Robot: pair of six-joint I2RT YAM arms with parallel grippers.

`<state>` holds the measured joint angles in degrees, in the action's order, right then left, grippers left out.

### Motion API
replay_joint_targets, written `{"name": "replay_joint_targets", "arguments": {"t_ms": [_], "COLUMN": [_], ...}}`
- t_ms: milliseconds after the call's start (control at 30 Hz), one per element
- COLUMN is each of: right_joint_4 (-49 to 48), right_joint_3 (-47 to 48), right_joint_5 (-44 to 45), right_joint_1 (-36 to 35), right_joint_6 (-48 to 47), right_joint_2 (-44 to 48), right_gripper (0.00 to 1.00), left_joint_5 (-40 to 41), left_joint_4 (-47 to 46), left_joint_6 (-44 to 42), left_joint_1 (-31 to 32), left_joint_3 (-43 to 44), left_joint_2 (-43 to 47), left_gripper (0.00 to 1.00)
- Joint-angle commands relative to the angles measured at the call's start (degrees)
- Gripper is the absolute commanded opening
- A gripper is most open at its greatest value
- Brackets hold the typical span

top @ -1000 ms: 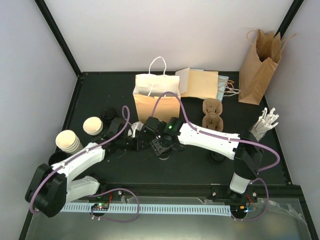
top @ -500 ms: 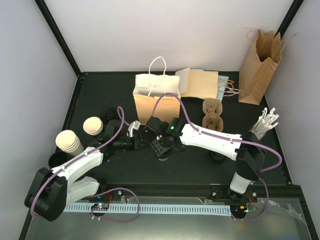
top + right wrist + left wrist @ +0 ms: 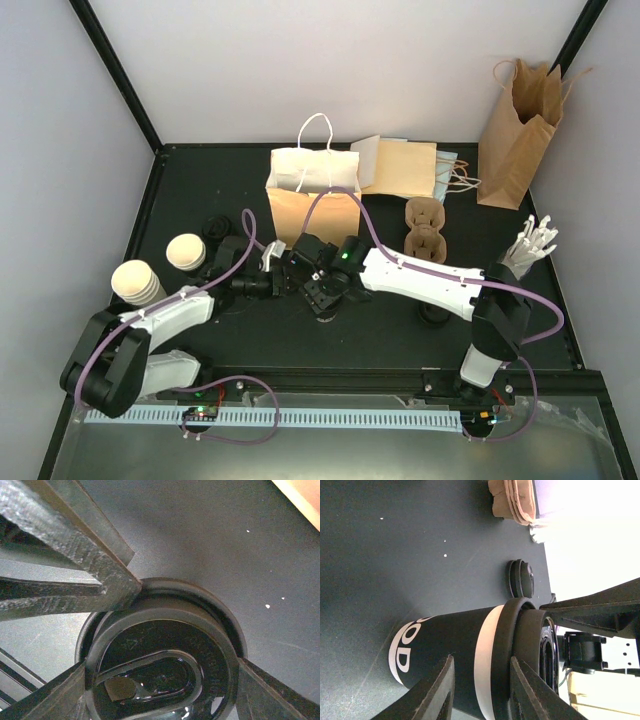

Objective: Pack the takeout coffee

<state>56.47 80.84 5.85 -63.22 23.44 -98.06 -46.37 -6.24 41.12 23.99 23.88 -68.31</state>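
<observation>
**Top view.** The left gripper [image 3: 272, 272] has edged back in beside the right gripper [image 3: 322, 297] after a brief pull-away, and the left elbow has swung inward. The right arm has barely stirred. The two meet mid-table [image 3: 390, 335], just in front of the white-handled paper bag [image 3: 312, 200].

**Left wrist.** The takeout coffee [image 3: 445, 650], dark-walled with a white band and lettering, stands on the table with its lid [image 3: 527, 645] on. The left fingers [image 3: 432, 692] straddle it near the lid's rim. Whether they press it or merely bracket it cannot be told.

**Right wrist.** The view looks straight down on the lid. The right fingers [image 3: 272, 692] bear against it on both sides, which looks like a grip. One left finger touches the rim.

**Judgement.** The left's re-approach suggests the lid seating or a hand-over is still being settled. The cup is not yet in the bag.
</observation>
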Motion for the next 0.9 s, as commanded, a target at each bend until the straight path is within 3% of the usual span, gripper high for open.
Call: {"name": "replay_joint_targets", "arguments": {"t_ms": [0, 333, 867], "right_joint_4": [0.2, -5.0, -11.5], "right_joint_3": [-4.3, -10.1, -19.0], "right_joint_5": [-9.3, -12.4, -11.0], "right_joint_1": [-0.8, -1.2, -1.3], "right_joint_6": [-1.8, -5.6, 3.8], "right_joint_2": [-3.8, -4.0, 2.8], "right_gripper": [0.72, 0.72, 0.71], "left_joint_5": [1.4, 1.9, 1.2], "left_joint_4": [-1.1, 4.6, 7.9], "left_joint_6": [-0.8, -5.8, -10.3], "left_joint_1": [0.0, 0.1, -0.3], "left_joint_3": [0.7, 3.7, 5.7], "left_joint_2": [-3.6, -4.2, -4.6], "left_gripper": [0.32, 0.31, 0.62]}}
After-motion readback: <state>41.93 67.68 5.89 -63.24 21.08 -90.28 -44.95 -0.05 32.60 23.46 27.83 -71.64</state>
